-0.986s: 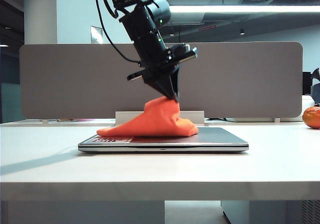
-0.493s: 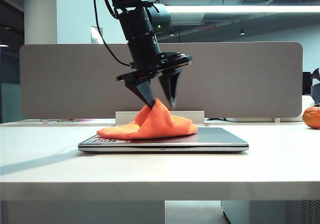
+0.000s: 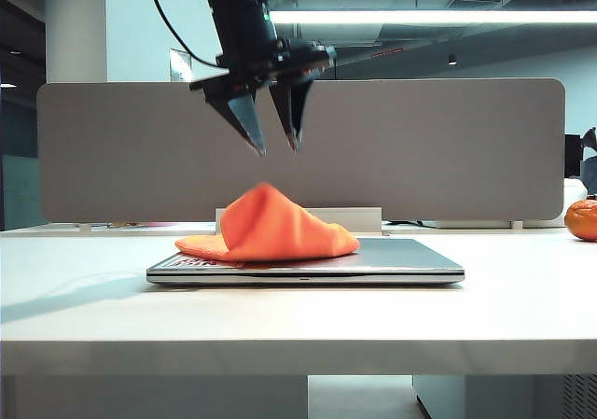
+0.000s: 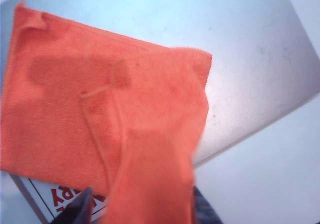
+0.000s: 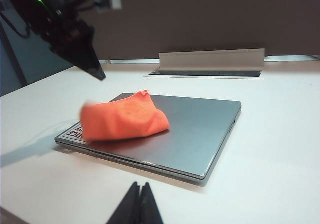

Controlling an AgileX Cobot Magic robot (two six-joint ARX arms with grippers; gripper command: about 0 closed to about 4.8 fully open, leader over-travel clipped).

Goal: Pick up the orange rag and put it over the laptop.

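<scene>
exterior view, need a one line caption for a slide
Left gripper open above the orange rag, which lies bunched on the closed laptop, covering only part of the lid.

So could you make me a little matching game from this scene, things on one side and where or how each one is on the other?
Things:
1. orange rag
2. laptop
3. left hand
4. right hand

States:
A. shut, low over the table in front of the laptop
B. closed flat on the table
C. open, in the air above the rag
D. bunched in a heap on the lid, part of it bare

Pairs: 1-D, 2-B, 3-C, 4-A
</scene>
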